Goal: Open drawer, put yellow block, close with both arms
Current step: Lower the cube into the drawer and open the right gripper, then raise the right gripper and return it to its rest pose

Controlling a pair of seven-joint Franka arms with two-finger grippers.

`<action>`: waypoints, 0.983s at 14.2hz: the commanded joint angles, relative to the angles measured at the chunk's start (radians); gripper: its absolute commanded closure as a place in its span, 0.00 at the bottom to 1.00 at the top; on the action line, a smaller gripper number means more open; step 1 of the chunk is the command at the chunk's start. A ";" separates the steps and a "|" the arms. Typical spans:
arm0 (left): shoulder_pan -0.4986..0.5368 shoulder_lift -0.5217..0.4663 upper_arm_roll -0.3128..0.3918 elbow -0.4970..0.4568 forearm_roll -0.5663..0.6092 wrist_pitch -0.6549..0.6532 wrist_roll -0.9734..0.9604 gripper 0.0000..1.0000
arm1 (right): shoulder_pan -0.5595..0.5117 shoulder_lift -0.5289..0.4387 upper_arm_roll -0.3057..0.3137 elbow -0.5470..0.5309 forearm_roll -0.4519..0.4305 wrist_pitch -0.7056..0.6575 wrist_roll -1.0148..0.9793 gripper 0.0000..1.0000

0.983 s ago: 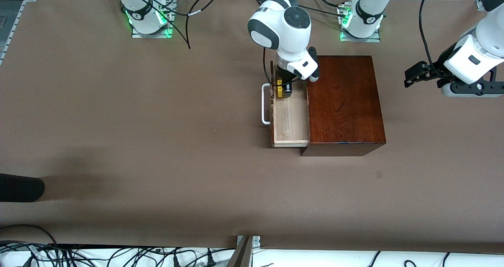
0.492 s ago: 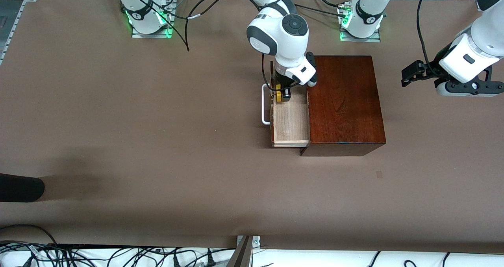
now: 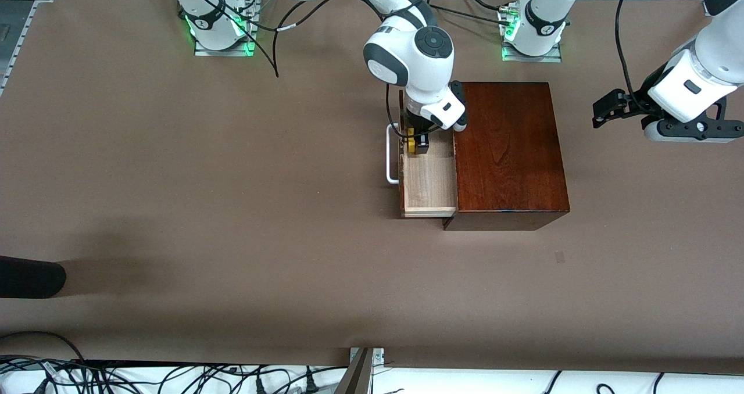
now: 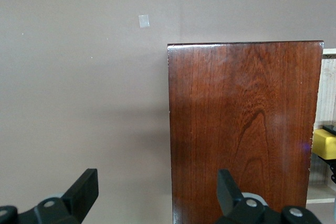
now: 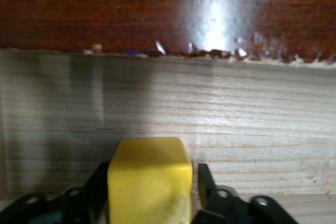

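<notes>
The drawer [image 3: 430,179] stands pulled out of the dark mahogany box [image 3: 508,150], its white handle [image 3: 392,153] toward the right arm's end of the table. My right gripper [image 3: 416,142] is opening to let go of the yellow block [image 3: 411,143] low inside the drawer, at the end farthest from the front camera. The right wrist view shows the block [image 5: 149,182] between the black fingers [image 5: 206,182] just over the pale drawer floor [image 5: 220,114]. My left gripper [image 3: 602,113] is open and empty, up over the table beside the box at the left arm's end; the left wrist view shows its gripper [image 4: 156,192], the box [image 4: 244,129] and the block [image 4: 325,144].
A black object [image 3: 29,276] juts in at the table's edge toward the right arm's end, near the front camera. A small patch of tape [image 3: 559,257] lies on the table nearer to the front camera than the box. Cables [image 3: 174,376] run along the near edge.
My right gripper has gone down a little into the drawer with the yellow block. My left arm shifted slightly toward the box, then held still.
</notes>
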 commanded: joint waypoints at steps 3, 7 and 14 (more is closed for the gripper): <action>-0.006 -0.007 0.008 0.025 0.023 -0.029 0.021 0.00 | -0.019 -0.044 0.001 0.035 0.008 -0.019 -0.010 0.00; -0.006 0.000 0.008 0.033 0.023 -0.027 0.019 0.00 | -0.058 -0.158 -0.012 0.035 0.016 -0.098 -0.004 0.00; -0.008 0.006 0.006 0.040 0.024 -0.026 0.019 0.00 | -0.304 -0.333 -0.031 0.032 0.035 -0.201 -0.013 0.00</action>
